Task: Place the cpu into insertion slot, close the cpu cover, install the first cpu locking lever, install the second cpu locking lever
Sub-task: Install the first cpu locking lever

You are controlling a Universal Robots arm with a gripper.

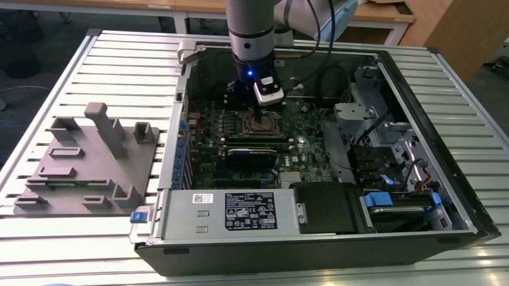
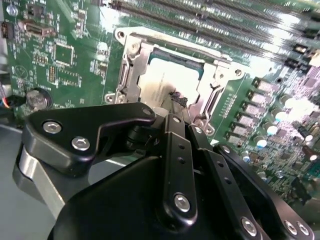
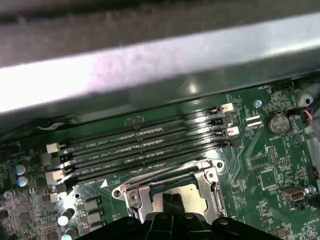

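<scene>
Your gripper point(image 2: 176, 102) | fingers pressed together, tips down on the cpu point(image 2: 167, 80) | cpu seated in the insertion slot point(image 1: 259, 125) with the cpu cover point(image 3: 207, 186) framing it | slot at 12 o'clock from the power supply point(image 1: 238, 211) in the exterior view

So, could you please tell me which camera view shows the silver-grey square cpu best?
The second wrist view: the silver-grey square cpu lies seated in the socket, its metal top plain inside the frame, just beyond the gripper. The first wrist view shows a strip of it above the gripper. The exterior view gives only a small square below the arm.
</scene>
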